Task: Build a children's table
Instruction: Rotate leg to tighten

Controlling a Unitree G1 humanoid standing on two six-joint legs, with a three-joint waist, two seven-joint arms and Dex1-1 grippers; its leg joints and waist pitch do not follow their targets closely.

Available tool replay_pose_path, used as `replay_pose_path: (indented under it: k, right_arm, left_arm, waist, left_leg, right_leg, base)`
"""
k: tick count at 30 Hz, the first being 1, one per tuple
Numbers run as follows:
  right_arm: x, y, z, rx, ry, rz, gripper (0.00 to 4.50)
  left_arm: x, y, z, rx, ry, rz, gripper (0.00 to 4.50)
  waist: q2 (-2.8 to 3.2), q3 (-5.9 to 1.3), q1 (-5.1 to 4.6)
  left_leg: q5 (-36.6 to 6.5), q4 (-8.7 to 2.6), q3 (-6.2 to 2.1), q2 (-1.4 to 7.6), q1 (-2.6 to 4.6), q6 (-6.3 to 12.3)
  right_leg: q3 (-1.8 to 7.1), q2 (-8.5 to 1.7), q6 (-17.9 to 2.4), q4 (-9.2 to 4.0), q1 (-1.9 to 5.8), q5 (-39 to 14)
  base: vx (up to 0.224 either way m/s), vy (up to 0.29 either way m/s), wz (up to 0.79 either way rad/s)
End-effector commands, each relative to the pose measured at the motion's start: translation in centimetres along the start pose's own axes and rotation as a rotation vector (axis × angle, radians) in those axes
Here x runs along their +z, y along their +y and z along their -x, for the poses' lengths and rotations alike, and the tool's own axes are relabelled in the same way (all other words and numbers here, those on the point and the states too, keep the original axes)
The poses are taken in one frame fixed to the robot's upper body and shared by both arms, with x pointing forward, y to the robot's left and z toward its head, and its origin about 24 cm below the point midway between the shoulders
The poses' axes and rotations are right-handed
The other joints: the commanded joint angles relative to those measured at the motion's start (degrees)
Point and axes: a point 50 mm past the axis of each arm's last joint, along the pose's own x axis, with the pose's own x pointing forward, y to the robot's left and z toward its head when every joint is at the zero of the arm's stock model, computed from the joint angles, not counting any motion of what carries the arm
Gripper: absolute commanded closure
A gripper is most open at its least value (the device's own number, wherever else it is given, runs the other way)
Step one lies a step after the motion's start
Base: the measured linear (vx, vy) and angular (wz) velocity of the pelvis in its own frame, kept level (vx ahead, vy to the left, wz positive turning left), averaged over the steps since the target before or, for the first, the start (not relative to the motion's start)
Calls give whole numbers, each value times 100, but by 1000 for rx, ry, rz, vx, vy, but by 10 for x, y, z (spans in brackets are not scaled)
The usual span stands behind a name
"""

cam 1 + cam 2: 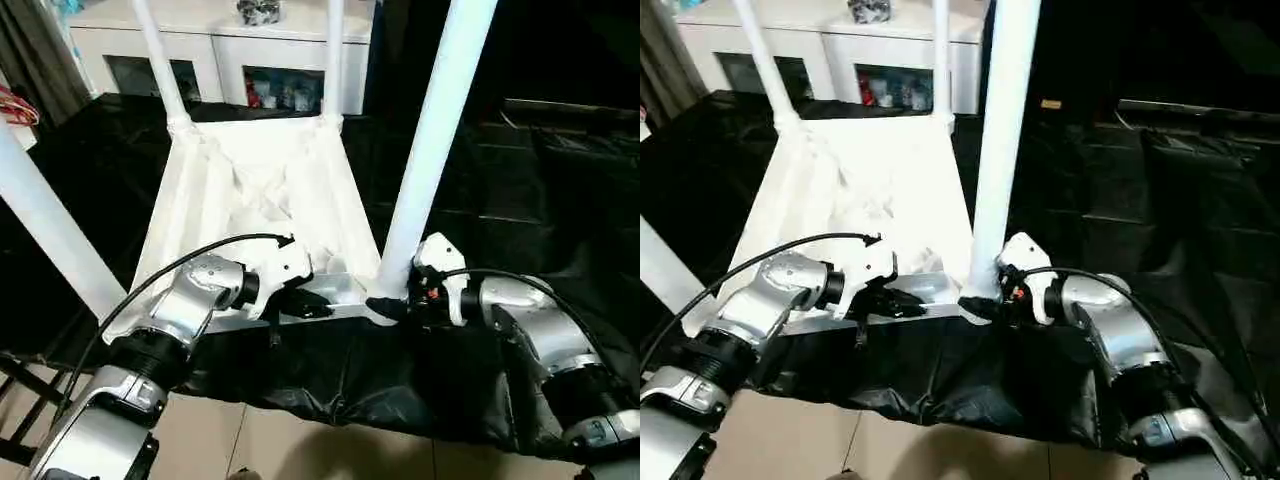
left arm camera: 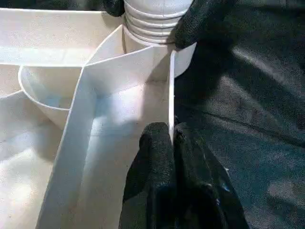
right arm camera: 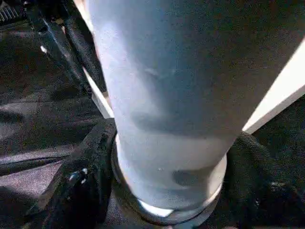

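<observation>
The children's table lies upside down on black cloth, its ribbed white underside [image 1: 250,190] facing up. Legs stand in its corners: two at the far side [image 1: 160,70] [image 1: 333,60], one at the near left [image 1: 50,230] and one at the near right [image 1: 430,130]. My left gripper [image 1: 305,303] is shut on the thin near rim [image 2: 170,86] of the top, pinching it between its fingers [image 2: 152,157]. My right gripper [image 1: 385,305] grips the foot of the near right leg [image 3: 162,95], one black finger [image 3: 86,176] pressed against each side, just above the corner socket.
Black cloth [image 1: 520,180] covers the work surface around the table and hangs over the near edge above a tiled floor [image 1: 300,450]. A white cabinet with glass doors [image 1: 220,45] stands behind. Dark chair rails [image 1: 20,400] show at the lower left.
</observation>
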Motion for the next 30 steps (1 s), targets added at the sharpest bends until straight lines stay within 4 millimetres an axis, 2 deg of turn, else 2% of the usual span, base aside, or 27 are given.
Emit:
replay_pose_path:
  k: [1, 5, 7, 8, 9, 10, 11, 12, 13, 14, 17, 18, 20, 21, 22, 23, 24, 27, 30]
  right_arm:
    - [9, -4, -1, -11, -47, 8, 172]
    - [6, 0, -7, -21, -86, -19, 176]
    - [4, 4, -11, -40, -103, -32, 177]
    - [3, 6, -13, -51, -110, -39, 177]
    - [3, 6, -13, -51, -110, -39, 177]
    - [-4, 13, -25, -176, -138, -105, 177]
    - [-4, 14, -27, -195, -142, -115, 177]
    - [-6, 16, -31, -238, -151, -144, 177]
    - [-7, 19, -36, -280, -160, -174, 177]
    - [-9, 20, -42, -338, -164, -205, 177]
    - [-8, 28, -63, -449, -166, -271, 177]
    - [-3, 32, -72, -458, -181, -289, 177]
    - [-1, 35, -76, -458, -189, -297, 177]
    - [1, 37, -79, -456, -194, -298, 177]
    - [5, 39, -84, -455, -205, -293, 177]
    - [10, 42, -88, -435, -223, -281, 177]
    - [15, 45, -91, -410, -244, -269, 122]
    - [20, 47, -90, -351, -291, -298, 98]
    - [18, 46, -75, -245, -269, -229, 72]
  left_arm:
    - [-13, -5, -1, -39, 72, 32, 450]
    - [-12, 0, -1, -4, 72, 36, 450]
    - [-10, 1, -3, 22, 65, 41, 450]
    - [-9, 2, -4, 29, 61, 44, 450]
    - [-9, 2, -4, 29, 61, 44, 450]
    - [1, 4, -17, 104, 31, 62, 450]
    - [2, 4, -19, 114, 26, 65, 450]
    - [6, 4, -24, 138, 15, 74, 450]
    - [9, 4, -30, 160, 4, 83, 450]
    - [13, 4, -36, 181, -6, 88, 450]
    - [25, 2, -54, 235, -23, 80, 450]
    - [29, 0, -60, 242, -33, 75, 450]
    - [32, -1, -63, 241, -39, 75, 450]
    - [32, -2, -64, 239, -41, 72, 450]
    - [34, -3, -66, 240, -39, 57, 450]
    - [34, -5, -67, 231, -36, 42, 450]
    - [34, -6, -67, 225, -34, 26, 450]
    - [32, -6, -63, 214, -34, 7, 450]
    - [24, -6, -48, 154, -22, -10, 450]
  waist:
    - [-83, -333, 37]
    - [-98, -326, 12]
    - [-131, -318, 2]
    - [-107, -304, 2]
    - [-107, -304, 2]
    - [-130, -291, -1]
    - [-126, -282, -4]
    - [-140, -288, -18]
    - [-140, -289, -23]
    - [-137, -278, -26]
    - [-137, -271, -63]
    - [-114, -269, -64]
    - [-134, -271, -71]
    - [-62, -273, -63]
    - [-91, -272, -82]
    - [-93, -271, -85]
    - [-73, -275, -88]
    - [-75, -271, -90]
    - [-120, -280, -89]
  left_leg:
    - [-1046, -404, 3, 98, -24, 255]
    - [-1147, -417, 0, 94, -16, 228]
    - [-1146, -425, -1, 98, -20, 225]
    - [-1233, -440, -5, 107, -5, 188]
    - [-1233, -440, -5, 107, -5, 188]
    - [-1292, -457, -3, 110, 8, 126]
    - [-1373, -465, 2, 107, 29, 98]
    - [-1478, -482, -26, 97, 24, 38]
    - [-1469, -488, -25, 100, 15, 18]
    - [-1554, -495, -24, 101, 45, -19]
    - [-1677, -507, -36, 79, 29, -63]
    - [-1727, -511, -40, 74, 42, -69]
    - [-1748, -517, -49, 70, 29, -50]
    - [-1765, -518, -54, 75, 36, -45]
    - [-1794, -524, -50, 77, 19, -44]
    - [-1801, -530, -54, 75, 14, -50]
    - [-1831, -530, -55, 76, 8, -53]
    - [-1914, -535, -55, 76, 21, -19]
    - [-1746, -549, -64, 89, -40, 77]
  right_leg:
    - [215, -293, -1270, -401, 323, -1160]
    - [217, -297, -1210, -427, 312, -1410]
    - [221, -301, -1175, -434, 311, -1473]
    - [228, -308, -1136, -457, 293, -1611]
    - [228, -308, -1136, -457, 293, -1611]
    - [234, -305, -1062, -473, 276, -1744]
    - [239, -309, -1055, -496, 247, -1858]
    - [218, -312, -976, -507, 280, -2088]
    - [224, -307, -941, -510, 280, -2095]
    - [228, -304, -915, -532, 244, -2148]
    - [229, -307, -783, -575, 236, -2413]
    - [229, -305, -732, -586, 223, -2491]
    - [224, -306, -688, -597, 235, -2529]
    - [232, -309, -687, -594, 226, -2462]
    - [233, -297, -693, -599, 226, -2361]
    - [230, -290, -698, -591, 233, -2333]
    - [232, -297, -713, -591, 236, -2274]
    - [233, -296, -744, -592, 235, -2274]
    - [240, -306, -727, -568, 286, -2142]
  base:
    - [0, 0, 0]
    - [0, 0, 0]
    - [0, 0, 0]
    - [0, 0, 0]
    - [0, 0, 0]
    - [0, 0, 0]
    - [0, 0, 0]
    - [0, 0, 0]
    - [0, 0, 0]
    - [0, 0, 0]
    - [0, 0, 0]
    - [0, 0, 0]
    - [0, 0, 0]
    - [0, 0, 0]
    - [0, 0, 0]
    - [0, 0, 0]
    - [0, 0, 0]
    - [0, 0, 0]
    - [0, 0, 0]
